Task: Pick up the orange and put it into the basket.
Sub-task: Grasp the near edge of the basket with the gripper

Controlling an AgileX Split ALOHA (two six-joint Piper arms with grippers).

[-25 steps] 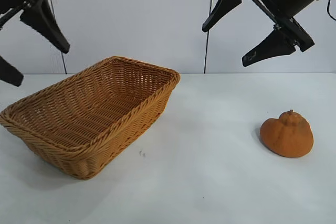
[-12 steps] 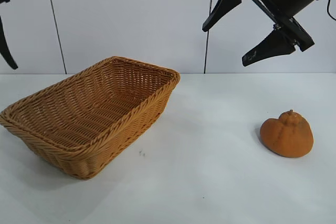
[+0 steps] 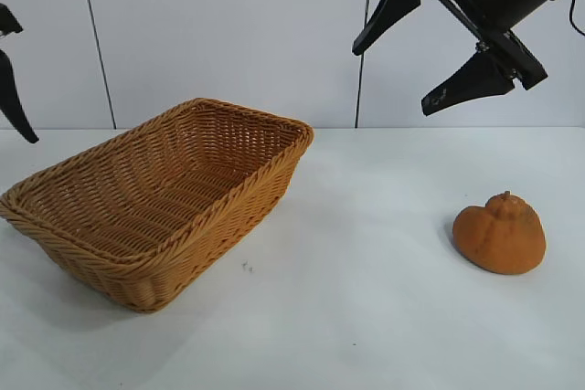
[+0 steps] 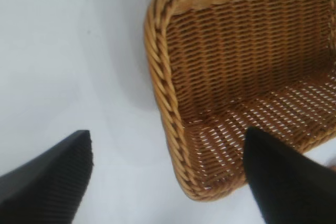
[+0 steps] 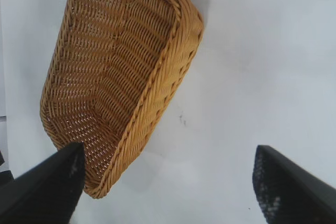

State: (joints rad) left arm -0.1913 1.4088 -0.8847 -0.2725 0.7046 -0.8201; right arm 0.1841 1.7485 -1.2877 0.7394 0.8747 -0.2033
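Note:
The orange (image 3: 500, 233) lies on the white table at the right, lumpy, with its knob pointing up, and nothing touches it. The tan wicker basket (image 3: 228, 226) stands at the left, with nothing inside. My right gripper (image 3: 391, 81) hangs open high above the table, up and to the left of the orange; in its wrist view the open right gripper (image 5: 169, 149) frames bare table beside the basket (image 5: 173, 72). Only one finger (image 3: 13, 98) of my left gripper shows at the left edge. The left gripper (image 4: 168, 134) is open and holds nothing, above a corner of the basket (image 4: 157, 51).
The table (image 3: 366, 317) runs bare between basket and orange, with a small dark speck (image 3: 245, 268) in front of the basket. A pale panelled wall (image 3: 228, 34) closes the back.
The left gripper has swung out toward the left edge, leaving one finger in sight, which then dropped a little. The right arm, basket and orange have not moved.

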